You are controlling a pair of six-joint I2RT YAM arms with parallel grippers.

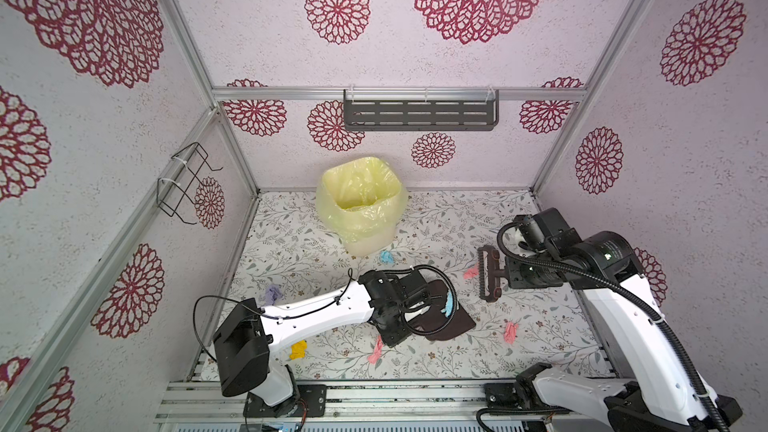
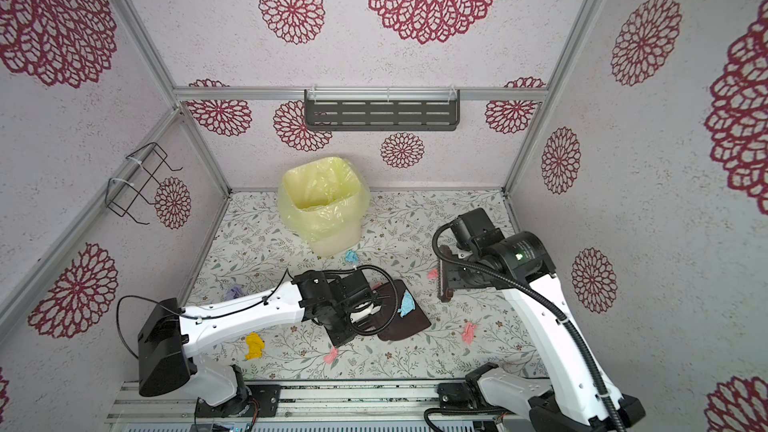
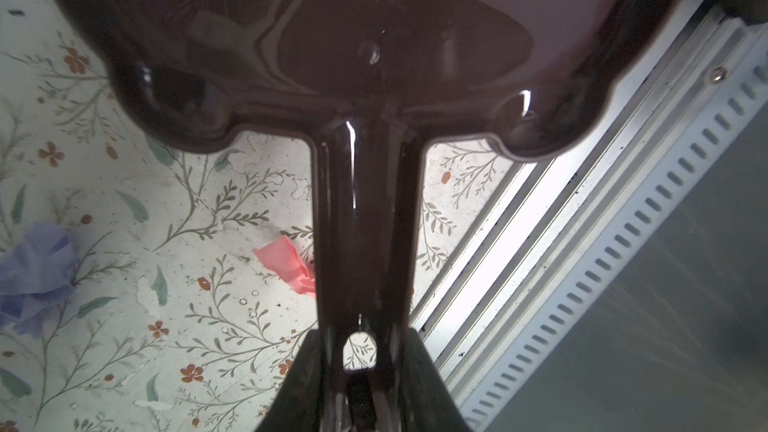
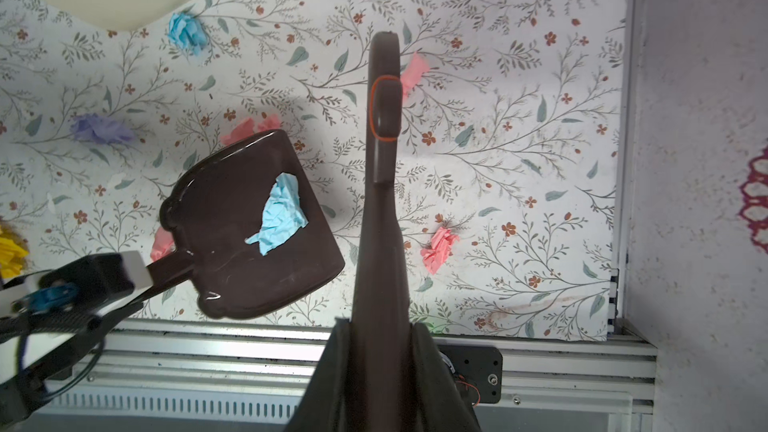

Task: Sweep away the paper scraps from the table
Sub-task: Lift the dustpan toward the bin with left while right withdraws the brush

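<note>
Clenching mid-frame, jaws of the left gripper are holding a glossy dark-brown plastic dustpan bearing a crumpled blue paper scrap, those of the right gripper a dark-brown brush.

I'm seeing the dustpan gleaming, glossy brown plastic; paper scraps looking crumpled, matt; bin liner looking thin, crinkly film.

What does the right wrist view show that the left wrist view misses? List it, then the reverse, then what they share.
Right wrist only: a light blue scrap lying in the dustpan, and the brush in the right gripper. Left wrist only: the hanging hole in the dustpan handle, seen close. Both: the dustpan, the lilac scrap, the floral table.
</note>
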